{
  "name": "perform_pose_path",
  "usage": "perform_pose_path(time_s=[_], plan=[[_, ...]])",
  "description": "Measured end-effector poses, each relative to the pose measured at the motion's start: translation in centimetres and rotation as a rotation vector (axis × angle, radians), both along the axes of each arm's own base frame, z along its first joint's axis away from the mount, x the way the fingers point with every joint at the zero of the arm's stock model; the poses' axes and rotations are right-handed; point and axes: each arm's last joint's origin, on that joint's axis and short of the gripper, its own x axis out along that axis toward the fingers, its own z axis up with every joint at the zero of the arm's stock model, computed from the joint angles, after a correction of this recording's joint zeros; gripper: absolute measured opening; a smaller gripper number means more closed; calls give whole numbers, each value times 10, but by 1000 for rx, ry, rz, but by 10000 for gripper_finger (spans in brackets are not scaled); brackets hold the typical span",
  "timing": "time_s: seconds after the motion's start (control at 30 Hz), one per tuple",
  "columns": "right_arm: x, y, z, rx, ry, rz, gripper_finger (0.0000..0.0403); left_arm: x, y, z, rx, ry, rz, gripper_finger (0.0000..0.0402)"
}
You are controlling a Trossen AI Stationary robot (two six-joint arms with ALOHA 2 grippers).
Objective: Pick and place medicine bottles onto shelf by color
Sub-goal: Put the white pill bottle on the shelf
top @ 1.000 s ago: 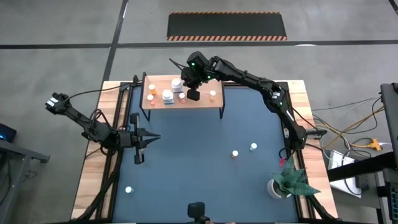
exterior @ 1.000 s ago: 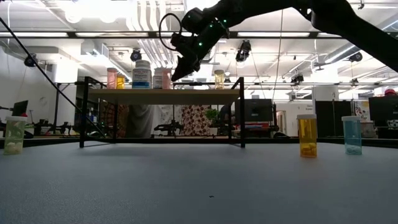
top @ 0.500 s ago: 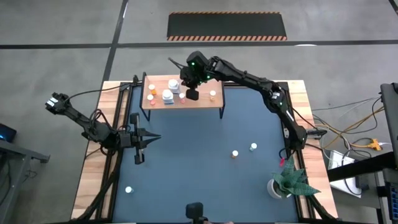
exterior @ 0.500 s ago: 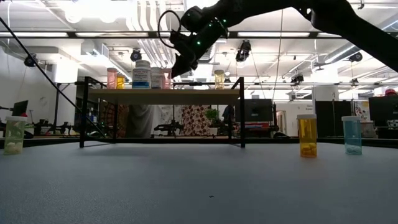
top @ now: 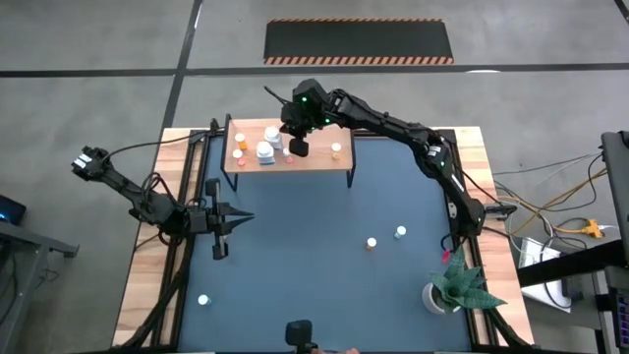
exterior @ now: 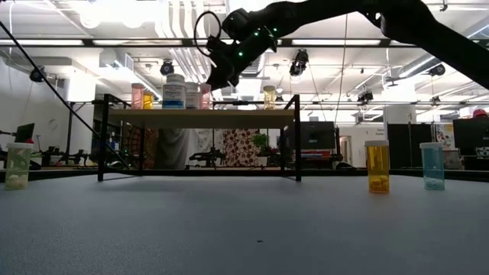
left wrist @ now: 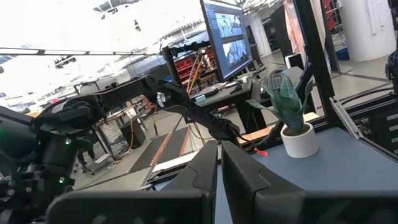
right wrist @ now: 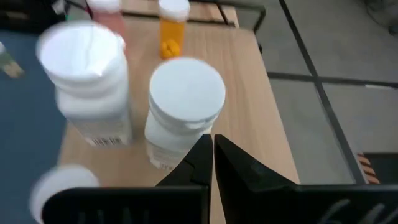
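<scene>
The right gripper (top: 299,147), a dark two-finger claw on the long black right arm, hangs over the left-middle of the shelf (top: 314,162), a light wooden rectangular board on thin black metal legs at the far edge of the dark blue mat; its fingers are pressed together with nothing between them, as the right wrist view shows, so it carries no bottle. Just past those fingertips in that view stand two larger white bottles with white caps (right wrist: 185,109), side by side, and beyond them a small orange bottle with a white cap (right wrist: 172,28) next to a pinkish one. From the low view the shelf holds a cluster at its left end and a lone pale yellowish bottle (exterior: 269,97) toward the right, so roughly half a dozen bottles look already placed. Still on the mat are an orange bottle (exterior: 377,166) and a pale blue one (exterior: 432,166) near each other on the right, and a whitish bottle (exterior: 17,166) alone at the near left corner. The left gripper (top: 219,239), likewise clenched and empty, waits high over the mat's left side, well apart from all the bottles. A white pot with a spiky green plant (top: 447,291) sits at the near right corner. In my judgement the sorting is past halfway, with three bottles left to fetch.
</scene>
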Motion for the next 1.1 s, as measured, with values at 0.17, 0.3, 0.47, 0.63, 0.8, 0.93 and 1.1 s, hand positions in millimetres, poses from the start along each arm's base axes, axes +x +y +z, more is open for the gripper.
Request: perform_pose_path(time_s=[0.17, 0.3, 0.47, 0.63, 0.8, 0.93, 1.1], plan=[[2, 1, 2, -5, -26, -2, 9, 0, 0, 0, 0, 0, 0, 5], [4, 0, 5, -15, -65, -8, 9, 0, 0, 0, 0, 0, 0, 5], [-3, 4, 18, -17, -61, -4, 9, 0, 0, 0, 0, 1, 0, 5], [-29, 26, 59, -51, -29, 49, 9, 1, -1, -1, -46, 4, -7, 5], [-48, 44, 65, -38, 80, 134, 8, 9, -4, -11, -20, 55, 22, 5], [-66, 48, 69, -34, 129, 138, 8, 18, 5, -13, -13, 87, 270, 5], [-87, 53, 65, -9, 174, 129, 8, 25, 25, 11, 79, 70, 331, 1]])
